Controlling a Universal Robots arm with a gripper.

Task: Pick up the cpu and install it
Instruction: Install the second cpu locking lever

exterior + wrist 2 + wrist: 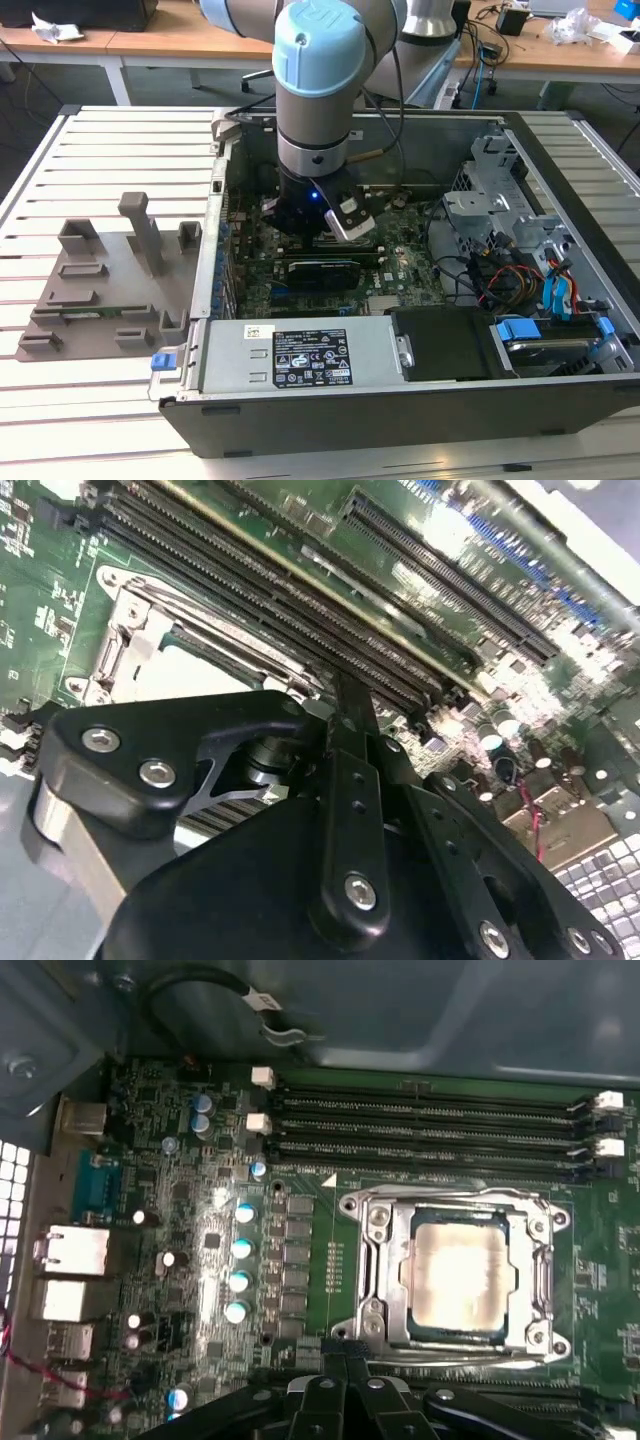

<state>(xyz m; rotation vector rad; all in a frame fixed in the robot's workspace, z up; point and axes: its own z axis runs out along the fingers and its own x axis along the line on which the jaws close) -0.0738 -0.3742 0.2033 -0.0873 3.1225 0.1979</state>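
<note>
While cpu (pixel 458 1277) sits in socket frame (pixel 372 1278) | end effector (pixel 335 1360) pressed together, empty, just beside

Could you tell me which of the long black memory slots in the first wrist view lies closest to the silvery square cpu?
The slot bordering the metal socket frame around the silvery square cpu; the other slots lie farther off, toward the case wall.

White label (pixel 310 357) with small illegible print on the power supply (pixel 300 355); no readable text.
</note>
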